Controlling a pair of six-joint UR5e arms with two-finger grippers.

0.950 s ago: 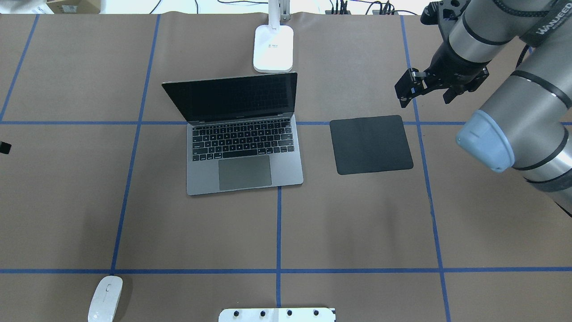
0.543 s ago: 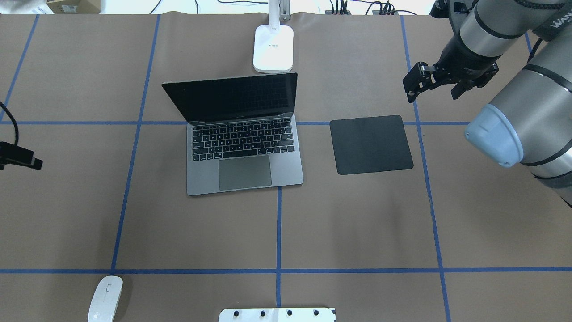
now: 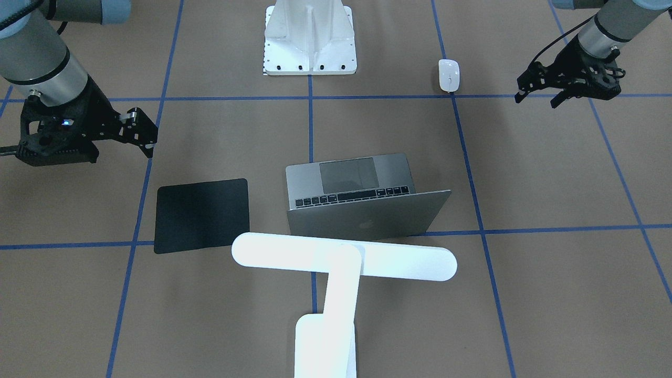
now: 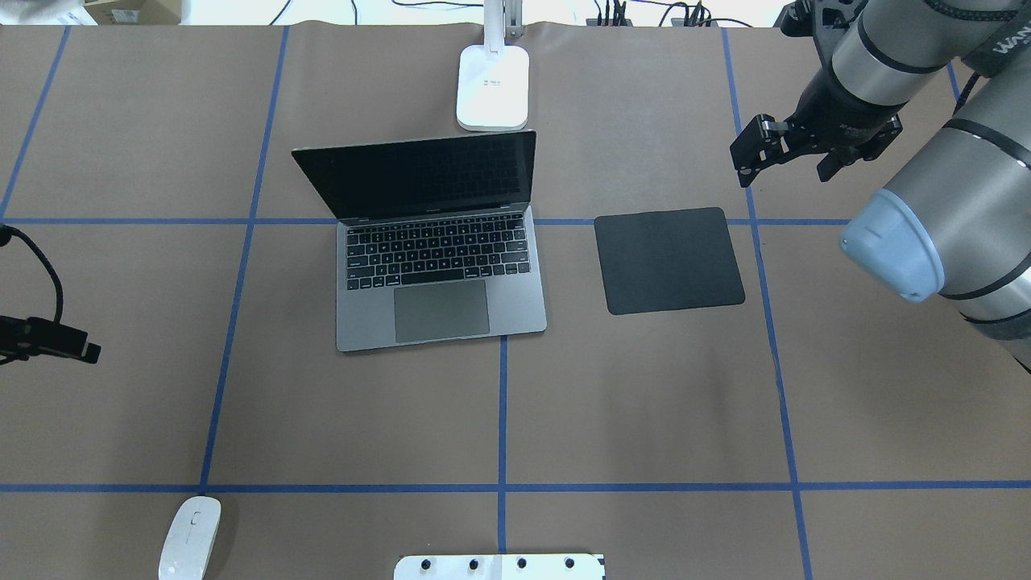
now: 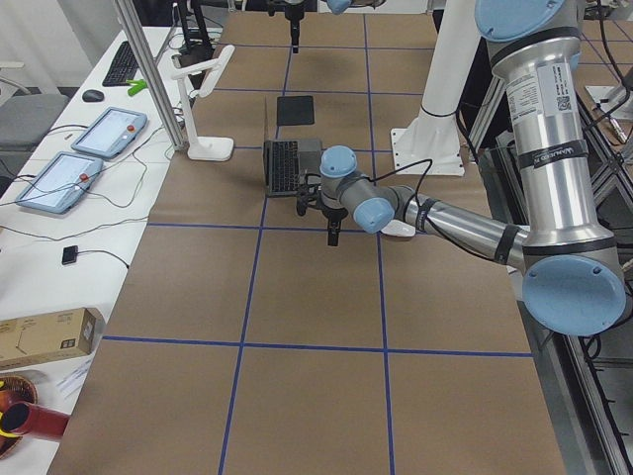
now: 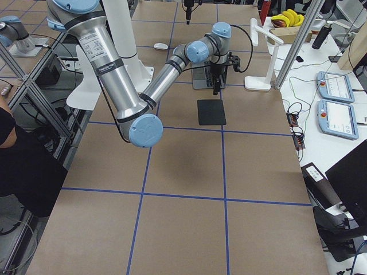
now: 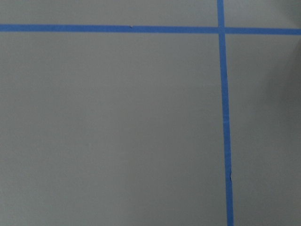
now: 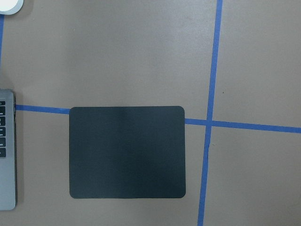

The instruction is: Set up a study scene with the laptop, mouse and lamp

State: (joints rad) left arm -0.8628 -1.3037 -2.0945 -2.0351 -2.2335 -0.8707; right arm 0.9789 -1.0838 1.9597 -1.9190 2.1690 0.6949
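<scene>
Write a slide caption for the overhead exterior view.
Laptop open at centre, lamp behind it, black mat to its right, mouse at the near-left edge.

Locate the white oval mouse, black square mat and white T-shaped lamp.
White oval mouse (image 4: 190,537): overhead view, top shell.
Black square mat (image 4: 668,260): overhead view, centre.
White T-shaped lamp (image 4: 492,89): overhead view, rectangular base.

Overhead: white T-shaped desk lamp (image 4: 492,89) loses its bar head past the top edge; left gripper (image 4: 80,351) mostly cut by left edge, white ribbed metal pedestal (image 4: 499,567) by bottom edge. Front view: lamp bar hides lower lid of slim grey laptop (image 3: 399,215).
</scene>
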